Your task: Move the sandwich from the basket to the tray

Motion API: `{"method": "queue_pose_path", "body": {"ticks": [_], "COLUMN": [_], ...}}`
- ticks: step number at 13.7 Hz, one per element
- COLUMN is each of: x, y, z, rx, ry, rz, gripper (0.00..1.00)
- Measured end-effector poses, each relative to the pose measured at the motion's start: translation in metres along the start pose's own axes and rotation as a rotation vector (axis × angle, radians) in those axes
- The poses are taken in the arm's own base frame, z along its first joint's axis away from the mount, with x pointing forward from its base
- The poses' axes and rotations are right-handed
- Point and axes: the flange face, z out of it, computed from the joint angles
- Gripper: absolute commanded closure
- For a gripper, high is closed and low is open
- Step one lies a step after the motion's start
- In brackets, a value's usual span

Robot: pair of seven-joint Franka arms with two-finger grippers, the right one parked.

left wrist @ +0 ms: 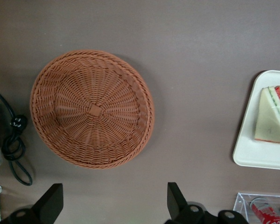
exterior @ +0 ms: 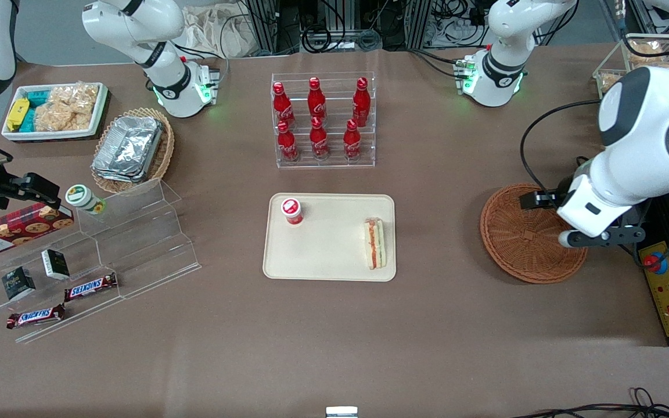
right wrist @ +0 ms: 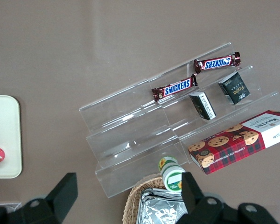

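On the beige tray (exterior: 330, 255), near the edge that faces the working arm, lies the sandwich (exterior: 376, 243), so the carrying looks finished. It stands on edge, its long axis running from the edge nearer the front camera toward the bottle rack, with the striped filling edge facing up and the small red-capped bottle (exterior: 291, 211) standing at the tray's other end. Nothing is left in the reddish wicker basket (exterior: 529, 235), which sits well apart from the tray toward the working arm's end of the table. Above the basket hangs the left gripper (left wrist: 113, 205), fingers (left wrist: 50, 201) spread apart and holding nothing. I would judge only the arm's retreat remains, if anything.
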Motion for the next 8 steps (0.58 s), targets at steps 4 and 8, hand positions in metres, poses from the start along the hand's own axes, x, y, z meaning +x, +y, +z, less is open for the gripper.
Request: {"method": "queue_pose_path", "body": {"ticks": [4,8], "x": [-0.015,-0.030], "y": [-0.020,-0.039], "z": [-0.015,-0.027], "rx": [0.009,0.026], "ry": [0.010,0.013], "rz": [0.110,0.171], "gripper": [0.00,0.00]}}
